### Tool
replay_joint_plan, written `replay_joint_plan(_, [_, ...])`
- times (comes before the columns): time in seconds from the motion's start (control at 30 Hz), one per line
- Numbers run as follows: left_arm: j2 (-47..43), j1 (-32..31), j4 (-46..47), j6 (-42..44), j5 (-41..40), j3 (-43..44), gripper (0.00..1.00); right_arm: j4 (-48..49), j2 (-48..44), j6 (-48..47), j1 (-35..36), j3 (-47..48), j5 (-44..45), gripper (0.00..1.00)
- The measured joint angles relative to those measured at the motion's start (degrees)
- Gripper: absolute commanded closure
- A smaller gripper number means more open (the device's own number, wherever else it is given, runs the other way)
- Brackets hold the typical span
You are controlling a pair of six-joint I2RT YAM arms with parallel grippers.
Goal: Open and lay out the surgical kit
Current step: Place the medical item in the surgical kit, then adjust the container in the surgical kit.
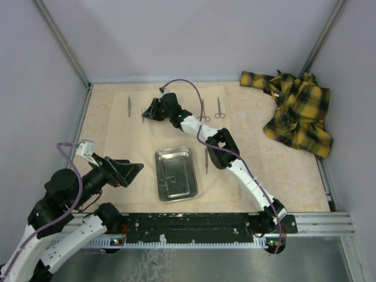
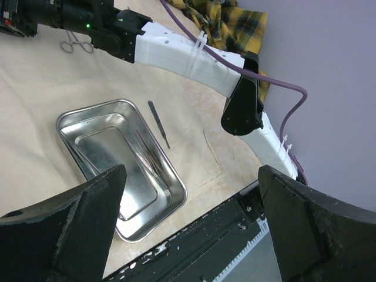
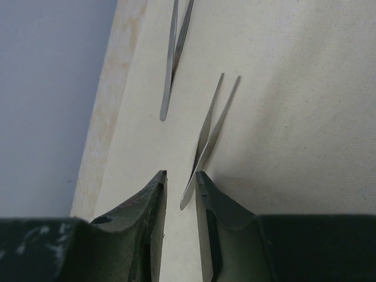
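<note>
Laying out tools: tweezers [image 3: 208, 132] on the cloth [image 3: 294, 117], near its far left corner.
The right gripper [image 3: 181, 176] is barely parted, the tweezers' end loose between its fingers — next, I judge, a straight lift clear. The left gripper [image 2: 188, 176] gapes empty. Only the overhead view shows the tray [image 1: 175, 151] mid-cloth — only the right wrist shows that gap.

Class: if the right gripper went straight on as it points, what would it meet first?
The nearer tweezers, joined end sitting between the right gripper's parted jaws; beneath them the beige cloth wrap, though depth is unclear.
</note>
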Motion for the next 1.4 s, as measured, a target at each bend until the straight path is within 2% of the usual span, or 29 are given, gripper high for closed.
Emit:
replay_joint_plan(0.3, [0.0,0.0,0.3,0.0,-0.5,0.0,0.0,0.4,-0.1,0.0,0.0,-0.3,-0.2,0.69])
replay_joint_plan(0.47, [0.3,0.0,0.3,0.2,-1.0,0.1,0.0,-0.3,-2.3,-0.5,0.0,-3.6,-0.8,0.69])
replay_joint_plan(0.6, [2.4,0.0,0.0,0.7,-2.0,2.1,0.0,-3.1,-8.2,-2.2,0.0,-7.5,-1.2,0.69])
replay_joint_plan(0.7, [4.6,0.0,0.0,1.6,-3.0,4.1,0.01,-5.2,-17.2,-4.1,0.0,-13.8,-1.1,0.69])
replay_joint_plan(0.87, [7.9,0.0,0.0,2.5,-4.8,5.8,0.0,-10.4,-39.2,-8.5,0.0,-28.7,1.2,0.69])
replay_joint_plan(0.97, [10.6,0.0,0.4,3.1,-6.0,6.1,0.0,-11.5,-56.8,-11.1,0.0,-44.0,2.9,0.69])
replay_joint_plan(1.13, [17.5,0.0,2.1,4.0,-7.4,5.8,0.01,-14.6,-80.5,-13.7,1.3,-67.8,7.1,0.69])
replay_joint_plan(1.23, [21.9,0.0,3.1,4.5,-7.9,5.6,0.0,-17.4,-86.6,-14.2,4.5,-77.5,10.2,0.69])
replay_joint_plan(1.4, [26.9,0.0,5.1,5.0,-9.0,4.7,0.01,-22.6,-88.0,-14.0,11.7,-88.8,14.6,0.7])
